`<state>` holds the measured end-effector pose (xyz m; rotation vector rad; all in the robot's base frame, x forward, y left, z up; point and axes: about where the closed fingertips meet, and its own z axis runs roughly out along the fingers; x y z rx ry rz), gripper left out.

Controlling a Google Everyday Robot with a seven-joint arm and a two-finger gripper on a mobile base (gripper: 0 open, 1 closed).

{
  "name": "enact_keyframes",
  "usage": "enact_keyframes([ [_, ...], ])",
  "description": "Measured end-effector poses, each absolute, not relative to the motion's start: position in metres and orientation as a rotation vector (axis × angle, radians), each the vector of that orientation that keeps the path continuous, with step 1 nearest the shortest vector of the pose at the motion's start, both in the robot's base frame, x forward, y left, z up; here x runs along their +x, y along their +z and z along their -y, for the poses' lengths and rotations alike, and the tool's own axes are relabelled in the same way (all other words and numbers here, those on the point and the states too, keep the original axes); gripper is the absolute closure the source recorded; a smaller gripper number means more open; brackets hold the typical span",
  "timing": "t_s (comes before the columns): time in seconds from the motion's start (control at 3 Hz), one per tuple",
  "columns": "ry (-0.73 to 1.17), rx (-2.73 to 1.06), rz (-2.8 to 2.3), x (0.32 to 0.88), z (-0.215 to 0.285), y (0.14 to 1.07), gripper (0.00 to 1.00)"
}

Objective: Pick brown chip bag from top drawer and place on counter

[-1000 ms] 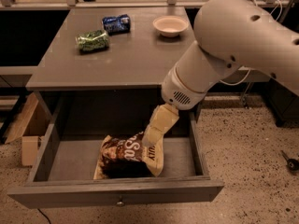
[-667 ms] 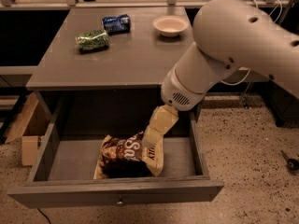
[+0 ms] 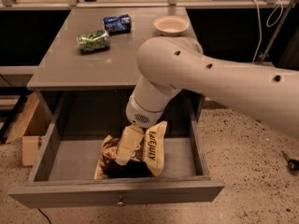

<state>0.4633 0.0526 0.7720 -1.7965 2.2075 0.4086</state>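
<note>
The brown chip bag (image 3: 154,148) lies crinkled in the open top drawer (image 3: 117,189), its cream-yellow right side with lettering standing upright. The drawer is pulled out from under the counter (image 3: 88,66), and its small knob (image 3: 121,202) is on the front panel. My gripper (image 3: 127,149) reaches down into the drawer from the large white arm and is still moving down above the middle of the bag, covering part of it. The arm hides the back right of the drawer.
On the counter lie a crushed green can (image 3: 94,40), a blue can (image 3: 117,24) and a white bowl (image 3: 171,25) at the back. A cardboard box (image 3: 29,129) stands on the speckled floor left of the drawer.
The arm's bulky joint has swung left and lower over the drawer. The gripper has moved left and lower over the bag, and the bag's yellow side has come into fuller view.
</note>
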Motion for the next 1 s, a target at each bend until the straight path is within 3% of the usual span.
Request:
enact_keyframes([
  [0.33, 0.447, -1.821, -2.220, 0.474, -0.079, 0.732, 0.00],
  [1.0, 0.469, -1.801, -2.303, 0.486, -0.084, 0.680, 0.00],
])
